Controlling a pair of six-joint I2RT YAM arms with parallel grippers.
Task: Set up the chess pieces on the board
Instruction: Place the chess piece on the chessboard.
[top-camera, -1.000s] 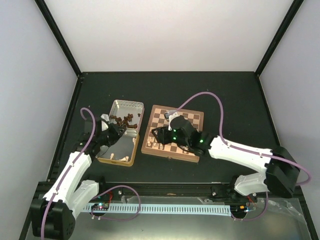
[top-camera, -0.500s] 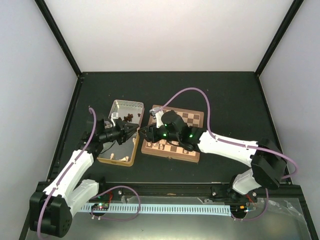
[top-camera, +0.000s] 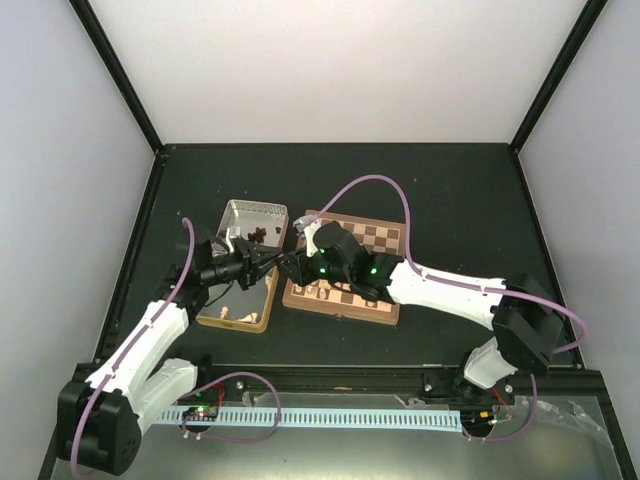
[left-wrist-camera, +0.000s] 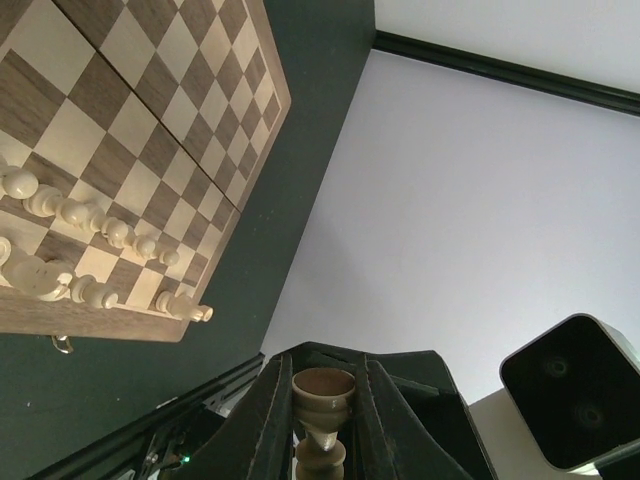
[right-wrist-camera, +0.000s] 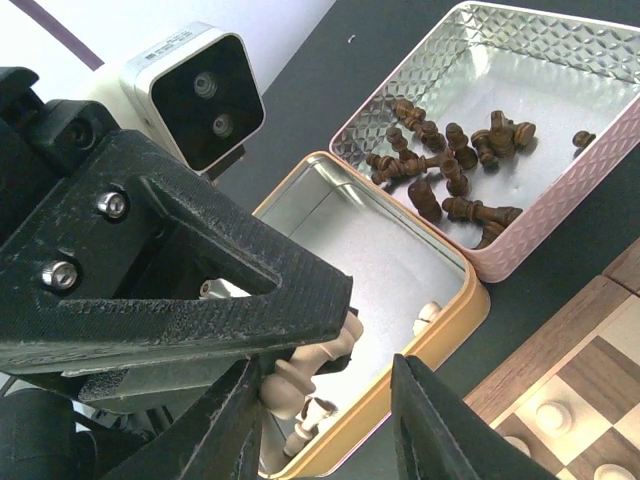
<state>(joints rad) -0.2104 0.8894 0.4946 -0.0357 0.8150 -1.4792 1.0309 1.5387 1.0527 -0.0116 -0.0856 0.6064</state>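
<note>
My left gripper (top-camera: 268, 262) is shut on a pale cream chess piece (left-wrist-camera: 322, 405), held out sideways over the gap between the gold tin (top-camera: 262, 312) and the board (top-camera: 392, 300). My right gripper (top-camera: 291, 268) meets it tip to tip. In the right wrist view its jaws stand open on either side of that piece (right-wrist-camera: 300, 378): one finger (right-wrist-camera: 225, 435) is close by the piece's base, the other finger (right-wrist-camera: 432, 425) is clear of it. Cream pieces (left-wrist-camera: 90, 215) stand in two rows along the board's (left-wrist-camera: 150, 110) near edge.
A silver tin (right-wrist-camera: 560, 225) holds several dark brown pieces (right-wrist-camera: 450, 170). The gold tin (right-wrist-camera: 470, 300) beside it has a few cream pieces (right-wrist-camera: 425, 318) lying inside. The right arm stretches across the board's near half. Black frame posts edge the table.
The right gripper has swung left off the board to meet the left gripper, and its jaws have narrowed. The left gripper has carried the cream piece right, toward the board.
</note>
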